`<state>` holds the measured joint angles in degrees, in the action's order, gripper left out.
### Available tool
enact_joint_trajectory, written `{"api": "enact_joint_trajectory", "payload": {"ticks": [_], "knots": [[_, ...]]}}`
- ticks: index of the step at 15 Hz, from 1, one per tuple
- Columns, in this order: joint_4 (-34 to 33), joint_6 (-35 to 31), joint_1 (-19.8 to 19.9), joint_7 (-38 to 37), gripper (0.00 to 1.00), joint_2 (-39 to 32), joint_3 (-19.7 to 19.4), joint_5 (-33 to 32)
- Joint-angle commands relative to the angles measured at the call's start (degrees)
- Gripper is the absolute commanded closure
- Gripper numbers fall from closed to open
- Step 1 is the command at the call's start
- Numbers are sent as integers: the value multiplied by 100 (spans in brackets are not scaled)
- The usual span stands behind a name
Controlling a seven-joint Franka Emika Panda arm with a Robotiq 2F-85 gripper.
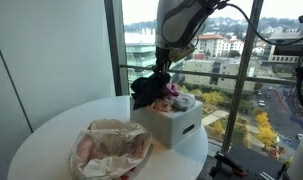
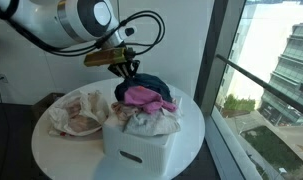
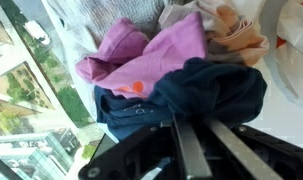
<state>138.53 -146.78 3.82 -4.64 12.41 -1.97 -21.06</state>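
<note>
My hand [image 3: 188, 128] is pinched together on a dark navy garment [image 3: 216, 90], soft and crumpled, with its folds bunched right at my fingertips. Touching the navy one just beyond is a pink garment [image 3: 156, 55], thin and creased. Past that lie a peach-beige cloth [image 3: 236, 35] and a pale ribbed knit [image 3: 121, 10]. All of them are heaped above the rim of a white box [image 2: 131, 150], square-cornered and finely ribbed, which stands on the round white surface [image 2: 51, 150]. In both exterior views my arm reaches in from above, the wrist bent so the hand points steeply down onto the top of the pile. Beside the box on the surface lies a pale, rumpled plastic bag with pinkish contents. Farthest off is the tall glass window [image 1: 241, 100].
</note>
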Motion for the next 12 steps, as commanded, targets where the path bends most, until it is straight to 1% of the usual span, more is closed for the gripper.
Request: {"api": "enact_joint_trajectory", "payload": {"ticks": [1,3,5,7,8,11,12], "knots": [[419,-227,173,-281,96,1059,71,34],[482,-356,331,-438,96,1467,192,-131],[398,-163,470,-480,96,1607,309,-163],[390,-113,629,-527,96,1525,417,-217],[429,-106,776,-651,96,1404,507,-326],[582,-17,957,-801,96,1065,608,-464],[637,1,932,-829,93,987,592,-442]]}}
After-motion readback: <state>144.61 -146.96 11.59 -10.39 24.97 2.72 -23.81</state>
